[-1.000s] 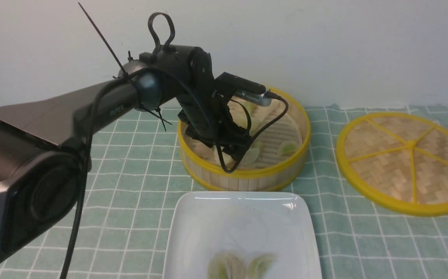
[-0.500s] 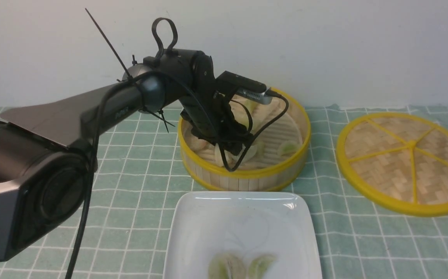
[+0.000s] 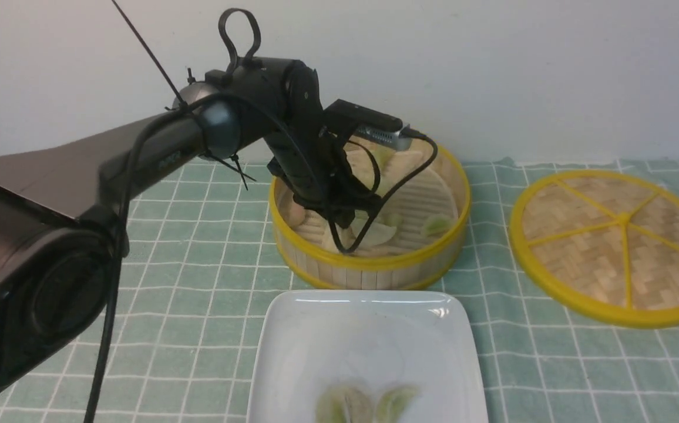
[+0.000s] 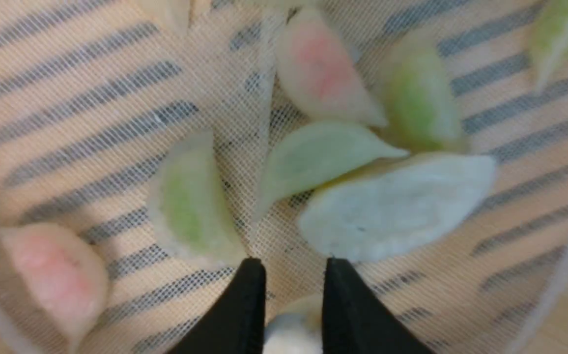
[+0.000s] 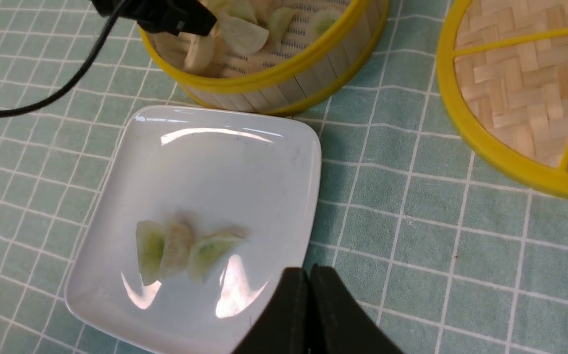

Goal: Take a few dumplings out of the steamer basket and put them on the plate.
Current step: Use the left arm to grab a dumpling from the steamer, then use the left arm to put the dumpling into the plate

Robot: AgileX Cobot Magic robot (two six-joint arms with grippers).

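Note:
The steamer basket (image 3: 369,267) stands mid-table with several dumplings (image 3: 436,223) on its mesh-lined floor. My left gripper (image 3: 344,226) reaches down into it. In the left wrist view the left gripper (image 4: 294,263) is shut on a pale dumpling (image 4: 291,332), which fills the gap between the black fingers. Ahead of them lie a green dumpling (image 4: 190,201), a pink dumpling (image 4: 321,69) and a whitish dumpling (image 4: 397,206). The white plate (image 3: 369,329) sits in front of the basket with three dumplings (image 5: 181,248) on it. My right gripper (image 5: 309,269) hovers shut and empty beside the plate's edge.
The woven basket lid (image 3: 615,235) with yellow rim and spokes lies flat to the right of the basket. A green checked cloth (image 3: 198,282) covers the table. The left arm's cable (image 3: 110,329) hangs down on the left. A white wall stands close behind.
The left gripper's jaws have come together on a dumpling in the basket, and the wrist has risen slightly. The dumplings on the plate have not moved.

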